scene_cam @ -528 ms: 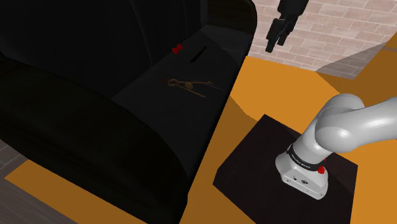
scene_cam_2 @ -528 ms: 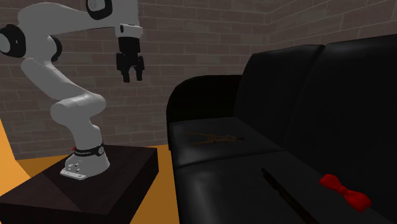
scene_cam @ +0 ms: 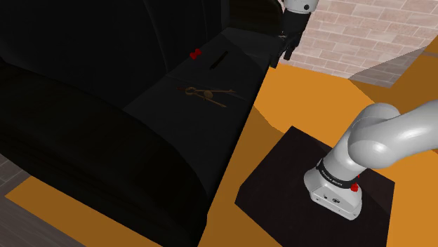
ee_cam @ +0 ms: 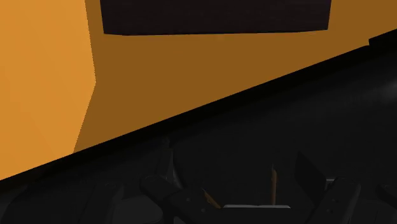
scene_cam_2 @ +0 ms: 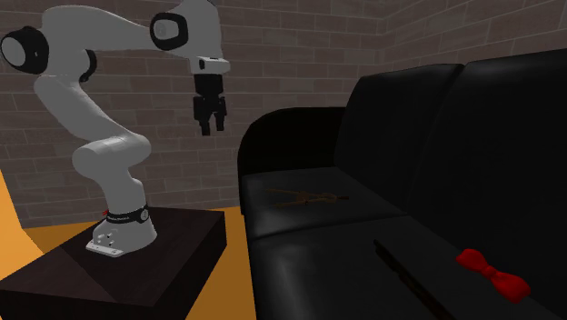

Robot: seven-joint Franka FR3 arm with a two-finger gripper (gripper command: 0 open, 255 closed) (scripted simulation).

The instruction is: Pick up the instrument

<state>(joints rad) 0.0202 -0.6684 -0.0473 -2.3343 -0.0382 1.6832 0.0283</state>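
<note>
The instrument (scene_cam: 210,95) is a thin brown compass-like tool with spread legs, lying flat on the black sofa's seat cushion (scene_cam: 175,105). It lies on the cushion nearest the sofa arm in the second exterior view (scene_cam_2: 304,197). My black gripper (scene_cam: 288,49) hangs in the air beside the sofa's end, pointing down, well above and short of the instrument (scene_cam_2: 207,125). Its fingers stand apart with nothing between them. In the wrist view the gripper (ee_cam: 238,175) looks down on the sofa's dark edge, and a brown sliver of the instrument (ee_cam: 273,184) shows between the fingers.
A red bow-shaped object (scene_cam_2: 491,271) and a slim dark stick (scene_cam_2: 400,268) lie further along the sofa seat. The dark stand (scene_cam: 281,175) sits on the orange floor (scene_cam: 281,98) beside the sofa. A brick wall (scene_cam_2: 300,55) stands behind.
The arm has swung toward the sofa. The gripper moved left in the shoulder view, and right and lower in the second exterior view. The instrument has not moved.
</note>
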